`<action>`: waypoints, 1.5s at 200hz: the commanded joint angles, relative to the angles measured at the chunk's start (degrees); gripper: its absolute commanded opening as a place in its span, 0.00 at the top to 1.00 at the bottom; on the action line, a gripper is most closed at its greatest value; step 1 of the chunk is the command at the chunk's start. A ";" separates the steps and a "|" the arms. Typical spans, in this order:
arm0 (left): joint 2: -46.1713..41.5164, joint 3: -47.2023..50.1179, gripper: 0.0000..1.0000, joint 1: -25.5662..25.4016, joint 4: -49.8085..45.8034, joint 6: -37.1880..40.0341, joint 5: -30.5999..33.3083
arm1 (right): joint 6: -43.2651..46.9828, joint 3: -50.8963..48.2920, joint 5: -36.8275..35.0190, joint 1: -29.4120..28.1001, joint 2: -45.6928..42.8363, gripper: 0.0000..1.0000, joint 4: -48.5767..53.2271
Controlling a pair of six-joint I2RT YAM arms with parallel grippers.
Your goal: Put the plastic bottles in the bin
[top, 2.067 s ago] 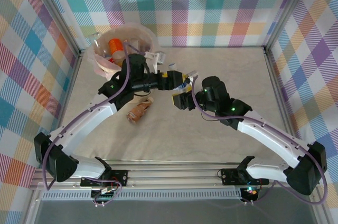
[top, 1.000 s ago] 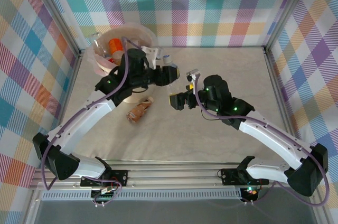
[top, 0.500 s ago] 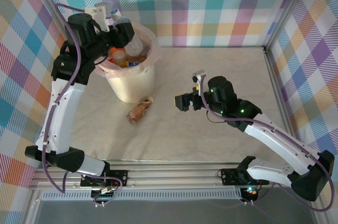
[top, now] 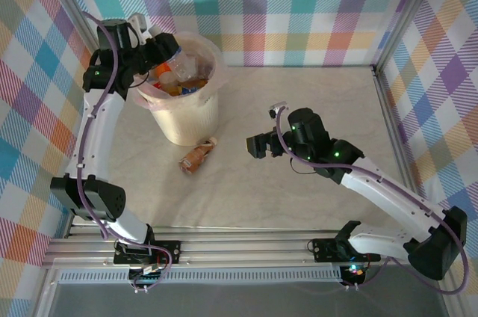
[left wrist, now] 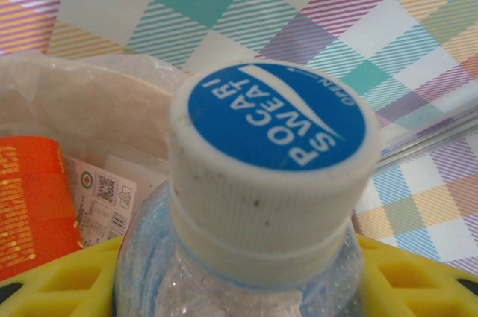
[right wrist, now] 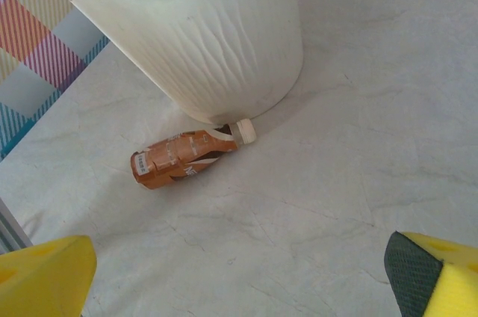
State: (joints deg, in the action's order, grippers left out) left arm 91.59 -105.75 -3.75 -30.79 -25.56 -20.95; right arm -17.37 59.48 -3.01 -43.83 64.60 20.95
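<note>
Left gripper (top: 161, 53) is raised over the left side of the large round cream-beige bin lined with a translucent plastic bag (top: 187, 119). It is clamped on a clear plastic bottle with a white ribbed cap and a blue printed top (left wrist: 270, 119). In the left wrist view the yellow pads press its shoulder from both sides, cap top facing the wrist camera with the checked wall behind. The grip sits just under the cap with the bag liner below, so letting go should drop it straight in. Judged step: carry done, release not yet made. An orange-labelled bottle (left wrist: 30, 201) lies inside, so the bin already holds some.

Right gripper (right wrist: 239, 276) hangs low above the pale marble-look table (top: 321, 100), fingers wide apart, nothing between them. Its wrist camera looks at the small brown-labelled plastic bottle with a white cap (right wrist: 187, 155). That one lies on its side on the table, cap end touching or just beside the foot of the bin — cannot tell which. It is the likely next pick for this arm, and the gripper is well short of it. The bottle lies slantwise, so the wrist probably needs turning to close across the body. Risk: the cap end sits tight by the bin wall — grabbing mid-label looks safer. A light bottle may skid if nudged.
</note>
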 commanded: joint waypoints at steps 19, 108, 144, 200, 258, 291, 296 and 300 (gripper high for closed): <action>-2.71 8.10 0.63 0.07 9.90 -6.92 -1.20 | -0.04 1.95 -0.37 0.15 0.96 0.00 0.06; -9.24 18.95 0.30 0.11 10.50 -6.86 6.46 | -0.04 1.95 -0.02 0.18 1.69 0.00 -0.33; -11.19 19.23 0.14 0.11 8.15 -4.81 10.53 | -0.15 1.87 0.29 0.17 2.11 0.00 -0.89; -13.81 17.31 0.10 -0.03 3.56 0.37 20.26 | -0.12 2.22 0.77 0.21 2.61 0.00 -0.78; -15.03 14.43 0.26 -0.05 2.30 6.94 26.88 | -0.30 2.22 1.50 0.15 3.16 0.00 -1.48; -10.27 9.57 0.47 -0.11 1.27 8.09 19.55 | -0.56 2.48 2.05 0.16 4.04 0.00 -1.63; -9.64 9.29 0.49 -0.08 1.34 7.92 17.85 | -0.63 2.48 2.10 0.17 4.12 0.00 -1.60; -9.06 9.05 0.50 -0.13 1.36 7.85 16.58 | -0.59 2.48 2.04 0.16 4.13 0.00 -1.67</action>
State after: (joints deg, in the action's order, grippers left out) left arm 79.40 -93.69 -3.75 -28.82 -19.42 2.00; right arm -17.39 59.86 -2.15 -43.83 68.29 20.62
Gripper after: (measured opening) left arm 0.530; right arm 0.996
